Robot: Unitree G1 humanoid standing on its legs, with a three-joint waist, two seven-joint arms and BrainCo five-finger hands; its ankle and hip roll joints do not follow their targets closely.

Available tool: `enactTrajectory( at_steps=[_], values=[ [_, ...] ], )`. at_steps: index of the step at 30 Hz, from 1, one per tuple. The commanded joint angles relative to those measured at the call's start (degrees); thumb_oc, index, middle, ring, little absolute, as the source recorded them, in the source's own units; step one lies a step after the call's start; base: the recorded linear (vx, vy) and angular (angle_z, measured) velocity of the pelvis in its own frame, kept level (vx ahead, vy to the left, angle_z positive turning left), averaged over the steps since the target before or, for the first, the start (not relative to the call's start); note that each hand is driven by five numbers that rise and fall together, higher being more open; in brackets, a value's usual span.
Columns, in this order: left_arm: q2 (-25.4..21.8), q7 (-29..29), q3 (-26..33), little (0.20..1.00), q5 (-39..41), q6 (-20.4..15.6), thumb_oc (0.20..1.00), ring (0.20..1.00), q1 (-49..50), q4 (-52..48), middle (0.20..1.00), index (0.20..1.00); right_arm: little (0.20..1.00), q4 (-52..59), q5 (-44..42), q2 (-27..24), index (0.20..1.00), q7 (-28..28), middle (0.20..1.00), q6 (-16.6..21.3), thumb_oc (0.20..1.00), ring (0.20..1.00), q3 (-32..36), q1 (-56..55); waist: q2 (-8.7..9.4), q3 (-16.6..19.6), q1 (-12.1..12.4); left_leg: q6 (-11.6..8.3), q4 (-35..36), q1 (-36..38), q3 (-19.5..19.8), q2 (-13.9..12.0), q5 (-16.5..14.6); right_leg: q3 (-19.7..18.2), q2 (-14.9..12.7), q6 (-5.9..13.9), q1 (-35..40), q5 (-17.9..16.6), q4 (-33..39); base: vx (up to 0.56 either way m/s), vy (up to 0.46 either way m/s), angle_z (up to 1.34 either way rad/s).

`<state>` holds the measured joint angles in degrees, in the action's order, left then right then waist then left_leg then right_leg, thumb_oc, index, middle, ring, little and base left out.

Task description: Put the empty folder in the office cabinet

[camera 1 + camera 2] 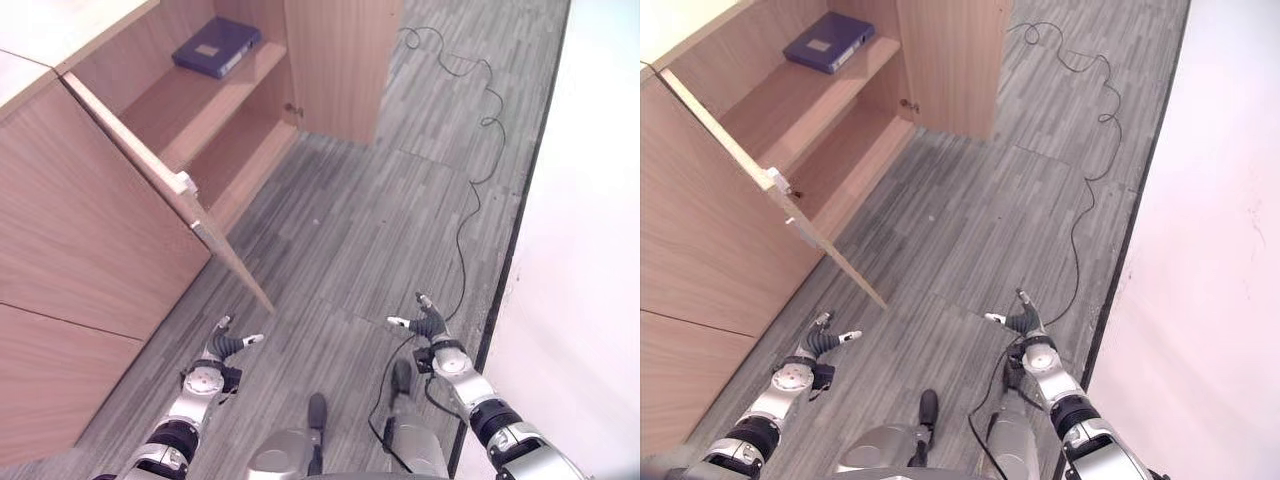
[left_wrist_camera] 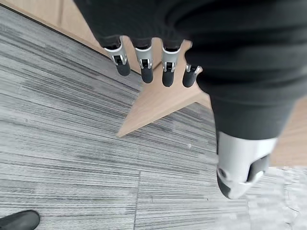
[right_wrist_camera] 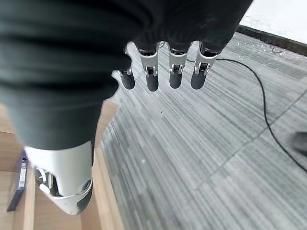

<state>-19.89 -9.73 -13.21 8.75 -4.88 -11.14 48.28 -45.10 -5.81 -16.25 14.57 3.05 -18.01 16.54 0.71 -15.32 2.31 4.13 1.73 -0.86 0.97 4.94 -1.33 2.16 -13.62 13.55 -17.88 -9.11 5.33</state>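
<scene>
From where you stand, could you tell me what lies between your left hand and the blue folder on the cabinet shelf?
In the left eye view, the open wooden cabinet door stands between the left hand and the blue folder, with grey floor beside it.

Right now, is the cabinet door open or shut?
Open: the cabinet door swings out over the floor, showing the blue folder lying on a shelf inside.

Head stereo pair looks down at floor [image 1: 380, 230], open cabinet [image 1: 200, 130]; wrist cameras close above same floor.
</scene>
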Motion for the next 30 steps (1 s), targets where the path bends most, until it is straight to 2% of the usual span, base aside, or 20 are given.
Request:
enactTrajectory(
  at_steps=[1, 3, 6, 8, 10, 11, 12, 13, 14, 15, 16, 17, 18, 19, 20, 21, 23, 25, 28, 30],
  values=[
    [-1.4, -0.5, -0.8, 1.0, 0.2, -2.5, 1.0, 1.0, -1.5, -2.4, 1.0, 1.0, 1.0, 2.7, -2.2, -2.4, 1.0, 0.4, 1.0, 2.0, 1.0, 1.0, 1.2, 1.3, -1.15, 0.2, -0.8, -8.91, -2.3, 9.7, 4.2, -7.7, -9.6, -1.6, 0.9, 1.45, 0.3, -0.4, -4.7, 0.5, -0.298, 0.71],
    [-0.6, -0.9, -0.5, 1.0, 0.2, -2.5, 1.0, 1.0, -1.1, -1.4, 1.0, 1.0, 1.0, 2.8, -1.7, -3.0, 1.0, -0.1, 1.0, 2.0, 1.0, 1.0, 1.3, 0.7, -0.94, 1.4, -1.2, -9.9, -1.5, 11.8, 5.3, -8.8, -10.4, -1.0, -0.1, 1.45, 1.4, -2.9, -4.6, 0.32, -0.24, 0.62],
    [0.7, -1.2, 0.0, 1.0, 1.1, -2.6, 1.0, 1.0, 0.5, -0.9, 1.0, 1.0, 1.0, 3.5, -1.1, -4.2, 1.0, -0.7, 1.0, 2.1, 1.0, 1.0, 0.7, -0.3, -2.23, 3.0, -1.8, -11.94, -1.3, 13.4, 5.6, -13.3, -9.7, 1.1, 0.3, 1.42, 2.2, -2.0, -6.5, 0.3, -0.306, 0.52],
    [1.9, -1.2, 0.5, 1.0, 2.3, -2.8, 1.0, 1.0, 1.8, -1.3, 1.0, 1.0, 1.0, 4.1, -0.6, -5.0, 1.0, -1.2, 1.0, 2.3, 1.0, 1.0, 0.0, -0.7, -3.52, 3.7, -1.9, -13.48, -3.0, 12.2, 6.6, -16.2, -4.8, 2.3, 1.7, 0.24, 2.5, -0.4, -7.6, 0.23, -0.296, 0.14],
    [2.6, -1.2, 1.0, 1.0, 3.7, -3.1, 1.0, 1.0, 2.5, -1.6, 1.0, 1.0, 1.0, 4.1, 0.3, -5.7, 1.0, -1.5, 1.0, 2.4, 1.0, 1.0, -1.1, -0.4, -4.16, 4.0, -1.5, -14.19, -6.6, 10.5, 6.1, -18.4, 2.2, 4.3, 3.3, -1.26, 4.3, 1.7, -7.8, 0.22, -0.317, 0.04],
    [2.8, -1.2, 1.0, 1.0, 4.1, -2.9, 1.0, 1.0, 2.5, -1.9, 1.0, 1.0, 1.0, 4.3, 0.5, -5.8, 1.0, -1.6, 1.0, 2.3, 1.0, 1.0, -1.4, -0.4, -4.15, 3.9, -1.3, -14.06, -8.6, 9.2, 5.7, -18.8, 4.3, 5.1, 3.6, -1.83, 5.5, 2.5, -7.5, 0.18, -0.33, 0.0],
    [3.1, -1.0, 0.9, 1.0, 4.8, -2.8, 1.0, 1.0, 2.2, -2.2, 1.0, 1.0, 1.0, 4.6, 0.3, -6.1, 1.0, -1.4, 1.0, 2.4, 1.0, 1.0, -1.5, -0.2, -3.72, 3.0, -1.0, -13.94, -13.9, 6.0, 5.8, -18.5, 8.1, 5.9, 3.7, -2.6, 7.5, 3.2, -6.8, 0.15, -0.348, 0.09],
    [3.3, -1.0, 1.0, 1.0, 5.6, -2.8, 1.0, 1.0, 1.9, -2.9, 1.0, 1.0, 1.0, 5.1, 0.2, -6.5, 1.0, -1.2, 1.0, 2.4, 1.0, 1.0, -1.4, -0.2, -2.98, 1.8, -0.5, -13.48, -19.4, 3.0, 4.3, -18.5, 9.7, 6.6, 3.7, -3.53, 9.3, 4.0, -6.7, 0.15, -0.372, 0.12],
    [3.3, -0.9, 1.0, 1.0, 5.8, -2.8, 1.0, 1.0, 1.7, -3.3, 1.0, 1.0, 1.0, 5.0, 0.1, -6.7, 1.0, -1.0, 1.0, 2.5, 1.0, 1.0, -1.4, 0.2, -2.24, 1.6, -0.5, -13.09, -21.7, 1.3, 1.8, -19.0, 10.6, 7.2, 3.4, -4.14, 10.4, 4.6, -6.3, 0.17, -0.374, 0.16],
    [3.2, -0.9, 0.9, 1.0, 5.7, -2.5, 1.0, 1.0, 1.5, -2.9, 1.0, 1.0, 1.0, 4.4, 0.0, -7.1, 1.0, -0.9, 1.0, 2.5, 1.0, 1.0, -1.5, 0.6, -1.39, 1.2, -0.3, -12.99, -23.6, -0.3, -1.6, -20.1, 11.0, 7.9, 3.3, -4.8, 11.9, 5.5, -6.0, 0.19, -0.341, 0.12],
    [3.3, -0.7, 0.7, 1.0, 5.5, -2.5, 1.0, 1.0, 1.0, -2.6, 1.0, 1.0, 1.0, 3.6, 0.1, -7.1, 1.0, -0.8, 1.0, 2.2, 1.0, 1.0, -1.5, 1.0, -1.01, 1.0, 0.2, -12.87, -24.2, -1.7, -4.3, -20.0, 9.8, 8.7, 3.5, -5.08, 13.4, 6.3, -5.5, 0.19, -0.294, 0.1],
    [3.5, -0.6, 0.5, 1.0, 5.4, -2.3, 1.0, 1.0, 0.5, -2.2, 1.0, 1.0, 1.0, 2.7, 0.2, -7.1, 1.0, -0.9, 1.0, 2.0, 1.0, 1.0, -1.7, 1.4, -0.79, 0.7, 0.6, -12.9, -24.9, -2.9, -5.8, -18.8, 8.4, 8.9, 3.7, -5.15, 14.5, 6.7, -5.1, 0.21, -0.226, 0.16],
    [3.8, -0.5, 0.3, 1.0, 5.0, -2.2, 1.0, 1.0, 0.2, -1.6, 1.0, 1.0, 1.0, 2.3, 0.3, -7.2, 1.0, -0.9, 1.0, 1.9, 1.0, 1.0, -1.8, 1.7, -0.76, 0.3, 1.1, -12.57, -25.4, -4.3, -6.5, -17.0, 5.6, 9.1, 4.0, -5.14, 16.0, 7.2, -4.6, 0.13, -0.122, 0.2],
    [3.8, -0.5, 0.3, 1.0, 5.0, -2.3, 1.0, 1.0, 0.1, -1.5, 1.0, 1.0, 1.0, 2.3, 0.3, -7.2, 1.0, -0.9, 1.0, 1.9, 1.0, 1.0, -1.8, 1.8, -0.6, 0.4, 1.0, -12.49, -25.2, -4.5, -6.5, -16.8, 5.9, 9.1, 3.8, -5.11, 15.9, 7.1, -4.5, 0.35, -0.173, 0.21],
    [4.1, 0.2, -0.1, 1.0, 4.2, -2.1, 1.0, 1.0, 0.3, -1.5, 1.0, 1.0, 1.0, 2.5, 0.4, -7.5, 1.0, -1.1, 1.0, 1.8, 1.0, 1.0, -1.5, 1.9, 0.22, 0.4, 2.8, -10.12, -20.6, -8.5, -9.3, -9.8, -1.5, 9.5, 3.9, -4.49, 18.9, 7.8, -3.3, 0.26, -0.11, 0.19],
    [4.1, 0.2, -0.1, 1.0, 4.2, -2.1, 1.0, 1.0, 0.3, -1.5, 1.0, 1.0, 1.0, 2.5, 0.4, -7.5, 1.0, -1.1, 1.0, 1.8, 1.0, 1.0, -1.5, 1.9, 0.36, 0.5, 2.8, -10.06, -20.3, -8.5, -9.3, -9.6, -1.1, 9.5, 3.8, -4.47, 18.7, 7.7, -3.2, 0.33, -0.118, 0.2],
    [4.3, 0.6, -0.2, 1.0, 3.6, -2.2, 1.0, 1.0, 0.6, -1.3, 1.0, 1.0, 1.0, 2.2, 0.4, -7.3, 1.0, -1.0, 1.0, 2.0, 1.0, 1.0, -1.6, 2.1, -0.35, 1.4, 4.3, -8.99, -14.2, -10.6, -10.8, -6.1, 0.7, 9.9, 5.6, -4.23, 20.3, 8.1, -2.1, 0.19, -0.031, 0.0],
    [4.5, 1.0, -0.5, 1.0, 3.5, -2.0, 1.0, 1.0, 0.6, -1.0, 1.0, 1.0, 1.0, 1.3, 0.2, -7.0, 1.0, -0.5, 1.0, 2.0, 1.0, 1.0, -1.5, 2.3, -0.69, 2.0, 5.9, -8.98, -10.8, -12.5, -12.0, -4.1, 3.0, 10.3, 7.1, -4.2, 22.7, 9.0, -0.8, 0.24, -0.033, -0.12],
    [4.3, 1.2, -0.5, 1.0, 3.9, -1.6, 1.0, 1.0, 1.8, -2.0, 1.0, 1.0, 1.0, 1.4, 1.3, -6.1, 1.0, -0.2, 1.0, 1.5, 1.0, 1.0, -2.3, 2.4, -1.14, 2.9, 6.6, -8.14, -7.1, -9.2, -12.8, -4.3, 3.3, 10.3, 8.5, -4.56, 24.7, 11.5, -1.5, 0.27, 0.032, -0.03],
    [4.4, 1.3, -0.4, 1.0, 3.5, -1.2, 1.0, 1.0, 2.3, -1.5, 1.0, 1.0, 1.0, 1.5, 2.3, -5.4, 1.0, -0.3, 1.0, 1.3, 1.0, 1.0, -2.6, 2.0, -0.45, 3.8, 6.7, -7.09, -6.2, -7.3, -11.7, -3.6, 2.8, 10.8, 7.8, -4.81, 25.0, 12.3, -3.6, 0.24, 0.039, -0.04]
  ],
)
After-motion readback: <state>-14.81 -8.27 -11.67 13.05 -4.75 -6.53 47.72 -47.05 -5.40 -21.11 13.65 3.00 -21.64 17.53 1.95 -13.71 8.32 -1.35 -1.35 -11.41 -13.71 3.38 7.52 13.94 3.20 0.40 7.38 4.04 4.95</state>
